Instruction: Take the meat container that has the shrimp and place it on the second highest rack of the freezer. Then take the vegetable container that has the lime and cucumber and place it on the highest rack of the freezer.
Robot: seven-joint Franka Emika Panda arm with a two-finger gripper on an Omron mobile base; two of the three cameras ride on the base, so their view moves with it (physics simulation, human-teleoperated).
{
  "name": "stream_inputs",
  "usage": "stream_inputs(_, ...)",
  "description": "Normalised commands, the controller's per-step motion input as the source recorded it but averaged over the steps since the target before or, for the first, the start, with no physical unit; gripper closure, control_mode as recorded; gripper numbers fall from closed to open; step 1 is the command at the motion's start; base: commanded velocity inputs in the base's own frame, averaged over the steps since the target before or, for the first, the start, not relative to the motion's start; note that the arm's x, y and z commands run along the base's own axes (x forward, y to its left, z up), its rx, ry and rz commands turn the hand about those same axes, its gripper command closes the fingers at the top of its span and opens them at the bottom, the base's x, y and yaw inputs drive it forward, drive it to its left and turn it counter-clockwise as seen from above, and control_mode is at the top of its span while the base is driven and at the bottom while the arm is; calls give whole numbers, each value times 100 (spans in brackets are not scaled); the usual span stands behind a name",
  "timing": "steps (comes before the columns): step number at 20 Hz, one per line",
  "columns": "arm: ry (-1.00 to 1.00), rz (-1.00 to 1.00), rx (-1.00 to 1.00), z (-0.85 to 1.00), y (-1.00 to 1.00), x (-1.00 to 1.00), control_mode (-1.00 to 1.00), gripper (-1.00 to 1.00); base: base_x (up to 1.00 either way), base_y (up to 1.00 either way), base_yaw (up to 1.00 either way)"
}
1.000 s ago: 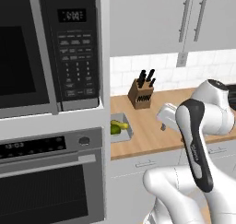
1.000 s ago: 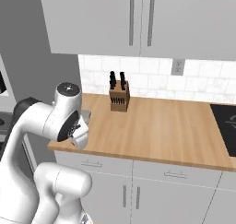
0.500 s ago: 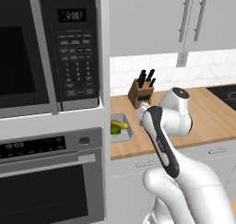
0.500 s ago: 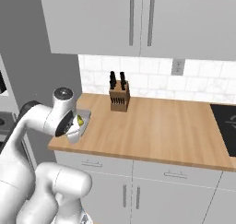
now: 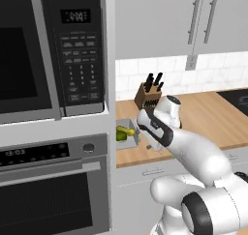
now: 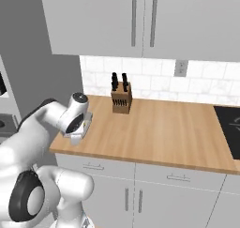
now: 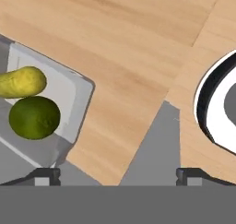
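A grey vegetable container [image 5: 131, 138] sits at the left end of the wooden counter [image 5: 203, 118], against the oven column. In it lie a green lime [image 5: 119, 136] and a yellow-green cucumber [image 5: 127, 131]. The hand view has the container's wall [image 7: 79, 109] at the left, with the lime [image 7: 34, 117] below the cucumber [image 7: 20, 81]. My gripper [image 5: 152, 143] hangs just right of the container, over the counter's front edge, pointing down. In the hand view the gripper [image 7: 119, 174] is open, its fingertips [image 7: 46, 174] wide apart with bare counter between them. My hand [image 6: 76, 128] covers the counter's left end.
A knife block [image 5: 149, 94] stands at the back by the tiled wall, also seen as the knife block [image 6: 121, 96]. A microwave [image 5: 48, 50] and oven [image 5: 53, 181] fill the column on the left. A black cooktop [image 6: 230, 128] lies far right. Wall cabinets [image 6: 140, 20] hang above.
The arm has swung left across the counter and brought the hand down beside the vegetable container. The container and knife block have stayed put.
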Motion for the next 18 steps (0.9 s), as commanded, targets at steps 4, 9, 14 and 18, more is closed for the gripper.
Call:
stream_inputs(4,8,-15,6,-32,31,54,-100,-100,0,0,0)
stream_inputs(9,1,-17,0,-37,14,20,-100,-100,0,0,0)
stream_inputs(14,3,-15,0,-33,0,27,-100,-100,0,0,0)
stream_inputs(18,3,-12,0,-37,0,26,-100,-100,0,0,0)
